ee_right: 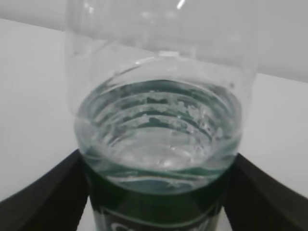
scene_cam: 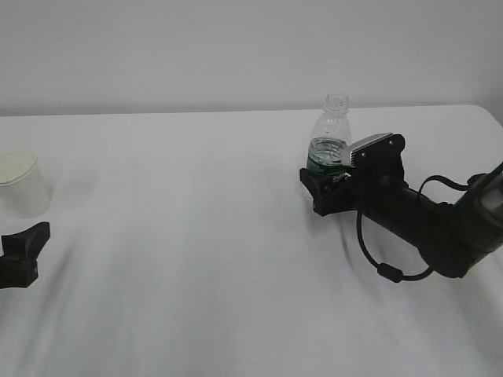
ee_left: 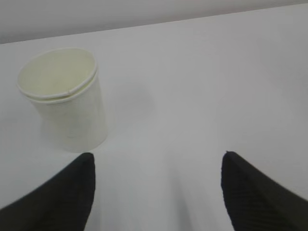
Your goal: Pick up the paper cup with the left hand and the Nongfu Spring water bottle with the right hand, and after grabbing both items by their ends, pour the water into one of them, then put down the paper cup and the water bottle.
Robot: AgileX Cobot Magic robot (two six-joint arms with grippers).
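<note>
The paper cup (scene_cam: pixel 20 182) stands upright at the table's far left, off-white and empty. In the left wrist view the paper cup (ee_left: pixel 65 98) is ahead and to the left of my left gripper (ee_left: pixel 159 155), which is open with only bare table between its fingers. My left gripper (scene_cam: pixel 27 251) sits low at the left edge, in front of the cup. The Nongfu Spring water bottle (scene_cam: pixel 330 133) stands capless at centre right, with water (ee_right: pixel 159 120) up to its shoulder. My right gripper (scene_cam: pixel 326 174) is open, its fingers flanking the bottle (ee_right: pixel 159 192) at the green label; whether they touch it I cannot tell.
The white table (scene_cam: pixel 196 259) stretches between the two arms. Its far edge (scene_cam: pixel 157 112) meets a pale wall. The right arm's black cable (scene_cam: pixel 377 263) loops down onto the table beside the arm.
</note>
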